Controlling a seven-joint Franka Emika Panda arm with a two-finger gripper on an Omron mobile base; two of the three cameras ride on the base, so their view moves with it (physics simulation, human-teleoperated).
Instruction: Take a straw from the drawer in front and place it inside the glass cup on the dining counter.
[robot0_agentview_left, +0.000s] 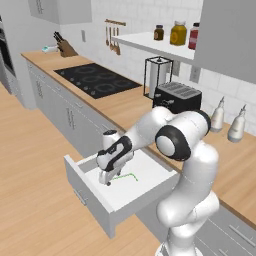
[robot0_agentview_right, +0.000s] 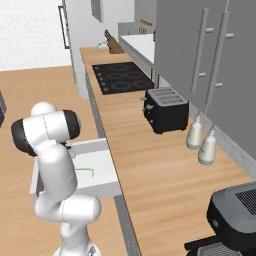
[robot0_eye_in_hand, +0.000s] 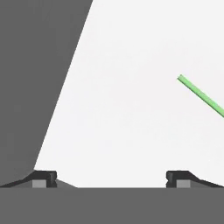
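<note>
With the wide light-grey drawer (robot0_agentview_left: 107, 197) pulled open and the thin light-green straw (robot0_agentview_left: 126, 176) lying on its white floor, the two-finger gripper (robot0_agentview_left: 104, 179) hovers beside it, fingers apart and empty, so reaching is under way and must next centre over the straw.

Rendered home kitchen: wood counter (robot0_agentview_left: 130, 107) with inset black cooktop (robot0_agentview_left: 96, 80), toaster (robot0_agentview_left: 176, 97), knife block (robot0_agentview_left: 65, 47), grey cabinets (robot0_agentview_left: 60, 107).

1 straw (robot0_agentview_left: 125, 176), 1 drawer (robot0_agentview_left: 90, 192), 1 toaster (robot0_agentview_left: 176, 96), 2 white bottles (robot0_agentview_left: 217, 115), 3 jars (robot0_agentview_left: 178, 34).
</note>
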